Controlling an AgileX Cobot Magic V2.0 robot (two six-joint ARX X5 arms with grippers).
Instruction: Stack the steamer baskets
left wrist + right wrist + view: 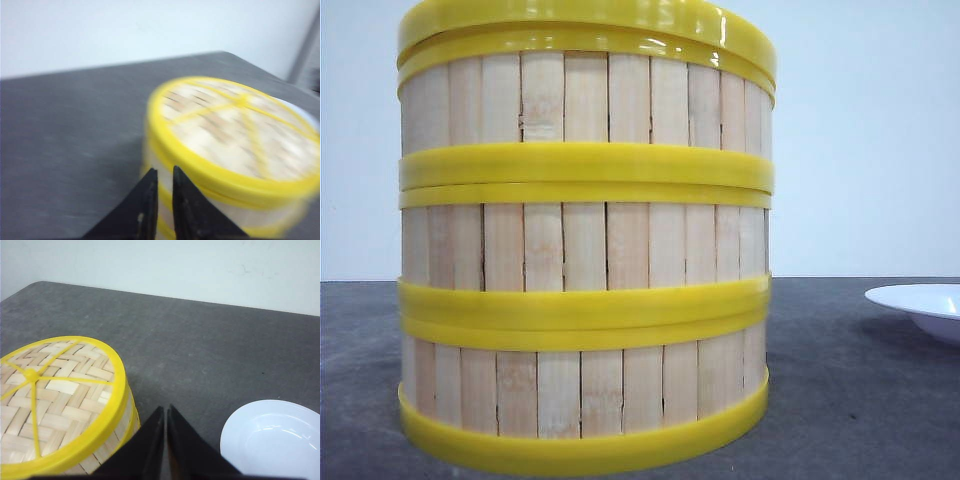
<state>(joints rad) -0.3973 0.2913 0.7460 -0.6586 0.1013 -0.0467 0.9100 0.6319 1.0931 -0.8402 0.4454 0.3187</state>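
- The steamer baskets (585, 240) stand stacked three high on the dark grey table (860, 400), left of centre and so near the front camera that they fill most of its view.
- On top sits the woven lid (52, 400) with its yellow rim; from the front only its rim shows, cut by the upper edge, so the weave is hidden there.
- The bottom rim of the lowest basket runs almost out of the front view, and its contact with the table is barely seen.
- A white plate (920, 308) lies to the right, apart from the stack; only its left part shows in front, and the right wrist view cuts it off too.
- The left gripper (161, 205) has its fingers drawn nearly together with a thin gap, holding nothing; that view is blurred, so whether they touch the basket wall behind cannot be told.
- The right gripper (165, 440) is likewise almost closed and empty, hanging over bare table between stack and plate.
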